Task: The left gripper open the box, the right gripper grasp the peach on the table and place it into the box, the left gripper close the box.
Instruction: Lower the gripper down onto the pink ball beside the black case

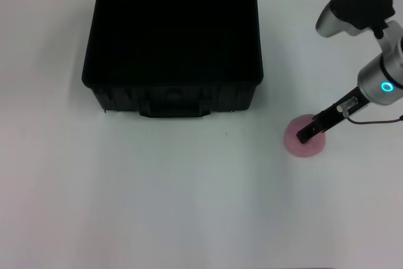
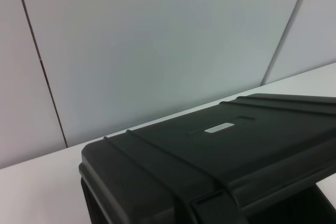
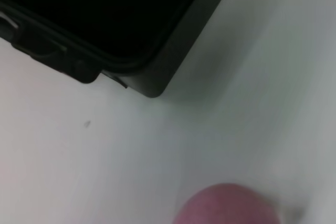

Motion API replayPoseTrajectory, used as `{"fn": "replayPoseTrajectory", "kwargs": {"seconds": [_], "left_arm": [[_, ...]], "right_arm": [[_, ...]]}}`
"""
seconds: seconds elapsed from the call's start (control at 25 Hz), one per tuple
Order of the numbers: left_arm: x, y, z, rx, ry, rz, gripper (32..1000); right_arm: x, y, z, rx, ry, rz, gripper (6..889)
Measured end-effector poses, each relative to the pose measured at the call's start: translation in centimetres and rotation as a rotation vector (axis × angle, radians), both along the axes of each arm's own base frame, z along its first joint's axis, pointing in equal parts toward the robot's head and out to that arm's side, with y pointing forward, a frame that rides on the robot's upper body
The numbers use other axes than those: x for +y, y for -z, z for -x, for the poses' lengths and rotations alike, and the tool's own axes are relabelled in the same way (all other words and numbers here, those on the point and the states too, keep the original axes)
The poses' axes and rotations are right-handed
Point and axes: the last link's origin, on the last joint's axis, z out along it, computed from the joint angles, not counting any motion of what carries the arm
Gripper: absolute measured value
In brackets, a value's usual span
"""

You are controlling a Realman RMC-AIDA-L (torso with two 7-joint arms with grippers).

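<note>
No text, brand, number or sign can be read in any view. The only marking is a small pale label [image 2: 219, 127] on the lid of the box [image 2: 210, 171], seen in the left wrist view; it sits near the middle of the lid's top, and whatever is printed on it is too small to make out. The box's front and open inside carry no legible writing in the head view.
</note>
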Motion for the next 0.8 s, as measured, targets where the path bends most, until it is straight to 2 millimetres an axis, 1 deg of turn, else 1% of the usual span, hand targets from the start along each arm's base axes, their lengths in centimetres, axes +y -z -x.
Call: {"fn": "replayPoseTrajectory", "kwargs": {"seconds": [0.2, 0.8], "left_arm": [[0.0, 0.0, 0.0, -0.001, 0.001, 0.001, 406], [0.0, 0.1, -0.1, -0.003, 0.003, 0.001, 406]], "right_arm": [[0.0, 0.2, -0.5, 0.011, 0.009, -0.009, 846], [-0.1, 1.0, -0.5, 0.064, 0.01, -0.019, 845]]}}
